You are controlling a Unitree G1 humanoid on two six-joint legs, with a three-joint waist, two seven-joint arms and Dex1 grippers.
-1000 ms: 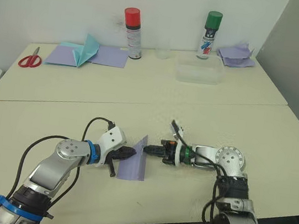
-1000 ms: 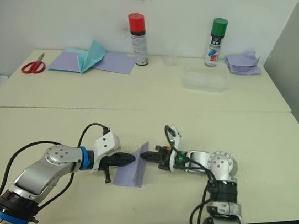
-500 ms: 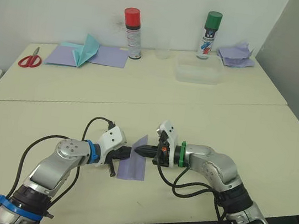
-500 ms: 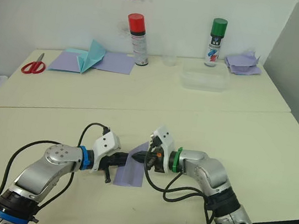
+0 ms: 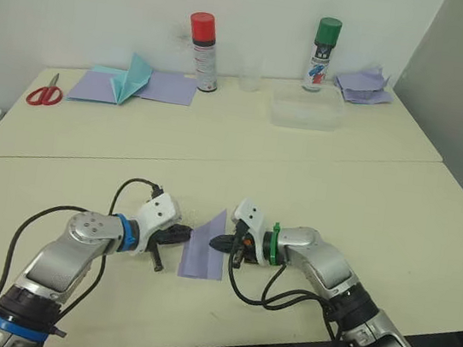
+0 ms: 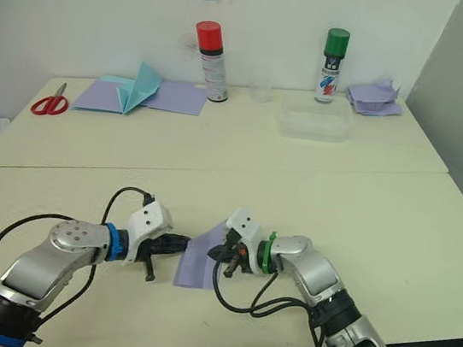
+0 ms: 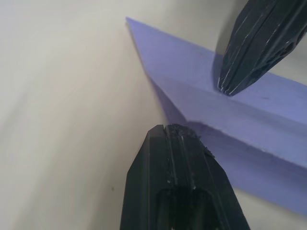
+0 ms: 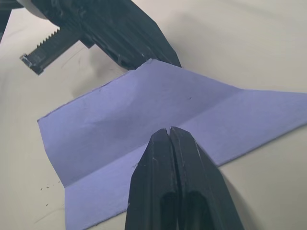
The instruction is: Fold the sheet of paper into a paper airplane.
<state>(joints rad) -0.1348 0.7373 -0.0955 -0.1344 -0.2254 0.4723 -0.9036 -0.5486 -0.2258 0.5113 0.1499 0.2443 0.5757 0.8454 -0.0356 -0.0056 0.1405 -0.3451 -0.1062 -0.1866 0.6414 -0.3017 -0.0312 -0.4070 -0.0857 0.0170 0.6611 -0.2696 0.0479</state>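
**Left eye view: grippers meet at the paper**

Near the table's (image 5: pixel 432 219) front edge, the sheet of paper (image 5: pixel 204 254) lies creased. Left gripper (image 5: pixel 186 234) and right gripper (image 5: pixel 215 243), each with fingers pressed together, touch its opposite sides. Scissors (image 5: pixel 44 94) lie at the far left corner.

left tool (image 5: pixel 181 234) – sheet of paper (image 5: pixel 204 253) between – right tool (image 5: pixel 218 242)

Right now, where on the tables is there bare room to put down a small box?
Free: the near table to the right of the right gripper, and the far table's middle, before the clear container. Crowded: around the sheet of paper, and along the wall by the red-capped spray can.
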